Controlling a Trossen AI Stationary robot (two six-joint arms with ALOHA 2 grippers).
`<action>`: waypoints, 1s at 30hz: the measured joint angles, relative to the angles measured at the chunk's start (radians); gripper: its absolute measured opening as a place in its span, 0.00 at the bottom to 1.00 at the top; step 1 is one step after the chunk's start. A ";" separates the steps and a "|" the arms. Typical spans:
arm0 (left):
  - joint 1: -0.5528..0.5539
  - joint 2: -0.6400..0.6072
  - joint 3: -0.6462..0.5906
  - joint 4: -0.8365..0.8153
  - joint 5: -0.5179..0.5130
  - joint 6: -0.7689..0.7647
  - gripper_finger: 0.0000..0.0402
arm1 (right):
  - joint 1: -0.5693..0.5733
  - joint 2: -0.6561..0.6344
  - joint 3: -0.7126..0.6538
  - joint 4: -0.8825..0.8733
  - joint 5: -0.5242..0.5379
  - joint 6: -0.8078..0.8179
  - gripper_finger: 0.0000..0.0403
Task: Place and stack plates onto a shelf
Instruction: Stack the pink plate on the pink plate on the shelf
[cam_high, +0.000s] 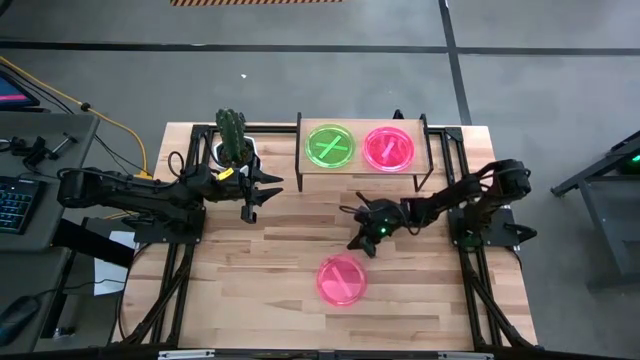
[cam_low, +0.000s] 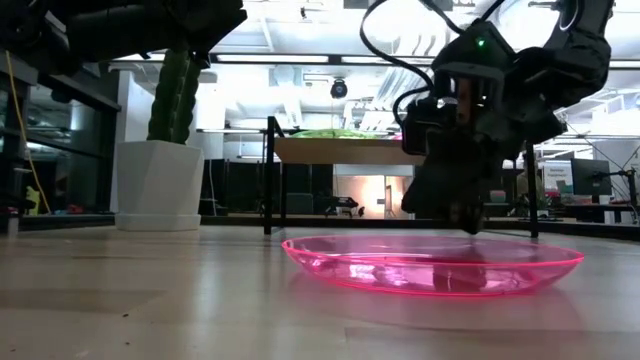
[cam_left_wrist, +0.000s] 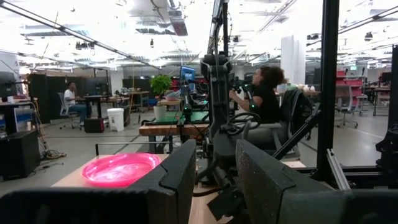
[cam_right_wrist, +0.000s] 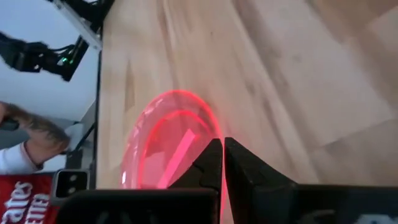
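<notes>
A pink plate (cam_high: 341, 280) lies flat on the tabletop toward the near edge; it also shows in the low view and the right wrist view (cam_right_wrist: 163, 146). The shelf (cam_high: 362, 170) stands at the far edge. A green plate (cam_high: 331, 146) and another pink plate (cam_high: 388, 148) rest side by side on it. My right gripper (cam_high: 357, 243) (cam_right_wrist: 222, 158) is shut and hangs low over the table plate's far right rim, slanting down. My left gripper (cam_high: 250, 208) (cam_left_wrist: 214, 180) is open and waits left of the shelf. My right gripper's shut fingers (cam_low: 467, 222) come from above and from the far right, ending at the far rim (cam_low: 470, 240) of the pink plate on the table. I cannot tell whether they touch it. The plate lies flat on the wood.
A cactus in a white pot (cam_high: 235, 150) stands at the far left, beside the shelf and close to my left arm. Bare wood lies left and right of the table plate. In the room beyond the table, people sit at desks (cam_left_wrist: 264, 93).
</notes>
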 joint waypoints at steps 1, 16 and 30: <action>0.000 0.000 0.000 0.000 0.000 0.000 0.26 | -0.006 0.000 0.000 -0.005 0.008 -0.002 0.00; 0.000 0.000 0.000 -0.008 0.000 -0.010 0.26 | 0.163 -0.008 0.002 0.020 0.233 -0.132 0.00; 0.000 0.000 0.000 -0.008 0.000 -0.026 0.26 | 0.420 -0.529 -0.076 -0.426 0.922 -0.122 0.00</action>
